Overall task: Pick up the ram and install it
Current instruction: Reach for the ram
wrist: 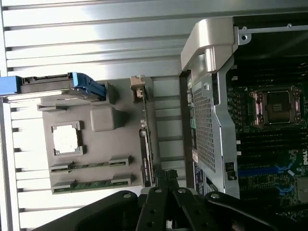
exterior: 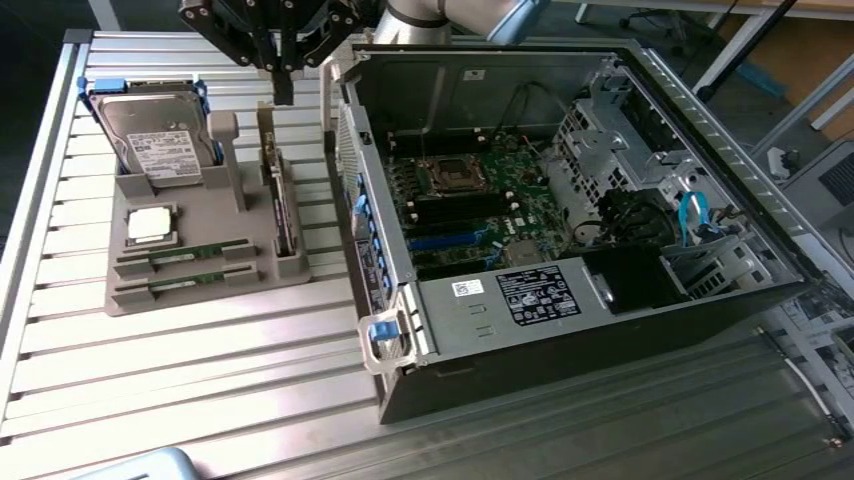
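Two ram sticks, thin green boards, lie in slots at the near end of the grey holder: one ram behind, the other ram in front. In the wrist view the same ram sticks lie side by side in the holder. My gripper hangs high over the far end of the holder, near the case's wall. Its fingers are shut with nothing between them, well above and apart from the ram.
The holder also carries a hard drive in a blue caddy, a silver CPU and an upright expansion card. To the exterior view's right lies the open computer case with its motherboard. All rest on a slatted metal table.
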Controlling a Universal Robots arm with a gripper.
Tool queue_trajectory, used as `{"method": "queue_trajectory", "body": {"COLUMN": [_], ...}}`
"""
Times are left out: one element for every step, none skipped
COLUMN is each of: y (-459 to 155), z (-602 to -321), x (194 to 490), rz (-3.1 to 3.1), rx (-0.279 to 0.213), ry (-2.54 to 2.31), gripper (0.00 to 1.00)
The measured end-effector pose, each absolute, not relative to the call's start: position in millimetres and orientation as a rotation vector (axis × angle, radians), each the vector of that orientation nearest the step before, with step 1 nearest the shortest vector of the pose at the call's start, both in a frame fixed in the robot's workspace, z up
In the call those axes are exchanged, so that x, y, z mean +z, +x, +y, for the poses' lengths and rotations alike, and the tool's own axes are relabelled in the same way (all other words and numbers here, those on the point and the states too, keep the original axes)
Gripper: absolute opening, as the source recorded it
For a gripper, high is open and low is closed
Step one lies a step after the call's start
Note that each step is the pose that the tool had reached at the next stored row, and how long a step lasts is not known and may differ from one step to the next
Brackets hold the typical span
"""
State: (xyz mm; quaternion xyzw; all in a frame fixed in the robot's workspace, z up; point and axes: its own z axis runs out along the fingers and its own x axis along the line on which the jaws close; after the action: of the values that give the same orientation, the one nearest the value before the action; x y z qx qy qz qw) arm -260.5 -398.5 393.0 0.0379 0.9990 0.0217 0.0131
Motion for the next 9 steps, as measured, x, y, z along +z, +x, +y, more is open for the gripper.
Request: {"method": "queue_trajectory", "body": {"y": [-263.0,-265.3,-267.5,-271.1,-273.3,-276.2,-278.9,-282.7,-285.1], "z": [-398.5,-398.5,-398.5,-398.5,-398.5,-398.5,-398.5,-398.5,-398.5], "x": [392.9,392.9,392.9,392.9,392.8,392.8,392.9,392.9,392.8], "rz": [3.112,3.112,3.112,3.112,3.112,3.112,3.113,3.113,3.113], "rx": [0.068,0.068,0.068,0.068,0.068,0.068,0.068,0.068,0.068], "ry": [0.118,0.118,0.118,0.118,0.118,0.118,0.118,0.118,0.118], "gripper": [0.11,0.11,0.11,0.11,0.11,0.11,0.11,0.11,0.11]}}
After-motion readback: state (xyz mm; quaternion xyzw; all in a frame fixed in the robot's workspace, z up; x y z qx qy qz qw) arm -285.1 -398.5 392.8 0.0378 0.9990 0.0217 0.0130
